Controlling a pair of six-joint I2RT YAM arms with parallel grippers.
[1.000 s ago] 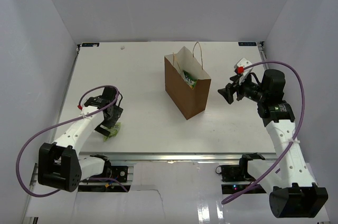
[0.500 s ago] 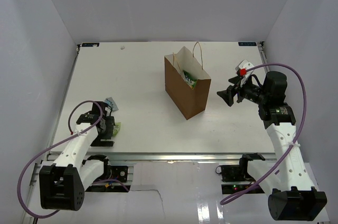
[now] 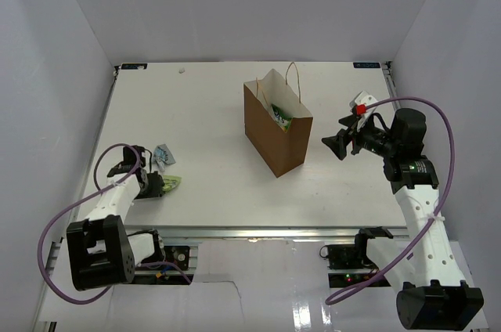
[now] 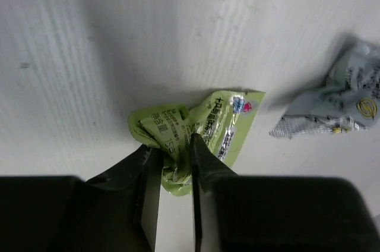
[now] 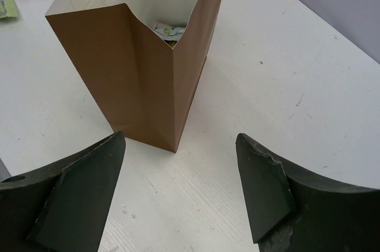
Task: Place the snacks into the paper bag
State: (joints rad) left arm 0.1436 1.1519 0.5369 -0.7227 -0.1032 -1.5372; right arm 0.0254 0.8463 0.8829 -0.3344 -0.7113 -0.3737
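Tabletop (image 3: 211, 113): white and flat, carrying the bag and the loose packets.
Paper bag (image 3: 274, 140): brown kraft, standing upright right of centre with its mouth open and pale inside showing. One thin cord handle (image 3: 293, 81) rises above the far rim.
Right gripper (image 3: 335, 142): held above the tabletop just right of the bag and pointed toward it. Its jaws are spread wide with nothing between them, and the wrist view looks past both fingers at the bag's corner.
Left gripper (image 4: 172, 163): low at the near left edge of the tabletop, jaws drawn narrow and pinching the near edge of a crumpled packet.
Lime green packet (image 4: 196, 130): lying on the tabletop at the near left, well apart from the bag, its near end caught between the left gripper's fingers.
Silvery blue-grey packet (image 3: 163, 155): loose on the tabletop near the green one, on its far side, not touching it.
Green-and-white packet (image 3: 280, 115): already inside the bag, visible through the open mouth.
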